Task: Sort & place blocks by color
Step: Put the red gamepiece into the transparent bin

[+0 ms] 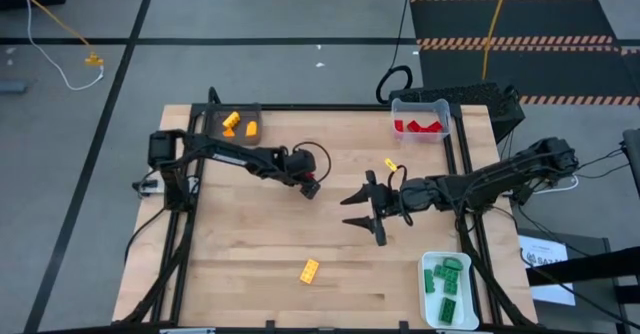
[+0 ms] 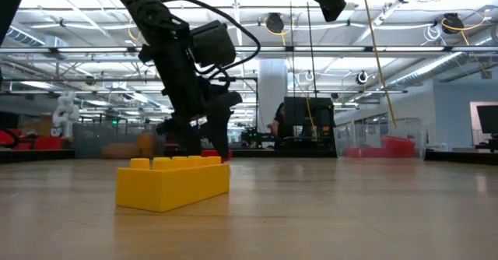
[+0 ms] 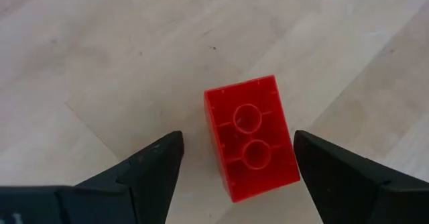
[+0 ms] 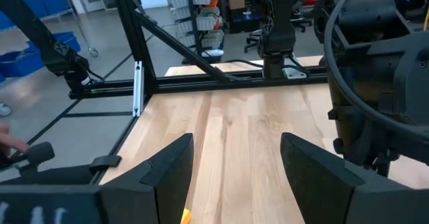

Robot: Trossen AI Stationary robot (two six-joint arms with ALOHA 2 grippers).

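- Red block (image 3: 251, 138) lies studs-down on the desk (image 1: 250, 244), between the fingers of the left pincer (image 1: 311, 186), which is spread wide and not touching it; it sits nearer one finger (image 3: 335, 177), so I judge a closing grip could push or twist it rather than clamp it squarely.
- Right pincer (image 1: 372, 218) hangs spread wide near mid-desk, holding nothing. It is close to the left arm, so a carry towards the red bin (image 1: 420, 120) risks a clash.
- Yellow block (image 1: 310, 270) lies loose at the desk's front.
- Red bin, far right corner: red blocks.
- Dark tray (image 1: 238, 124), far left: yellow-orange blocks.
- White tray (image 1: 447, 289), near right: green blocks.
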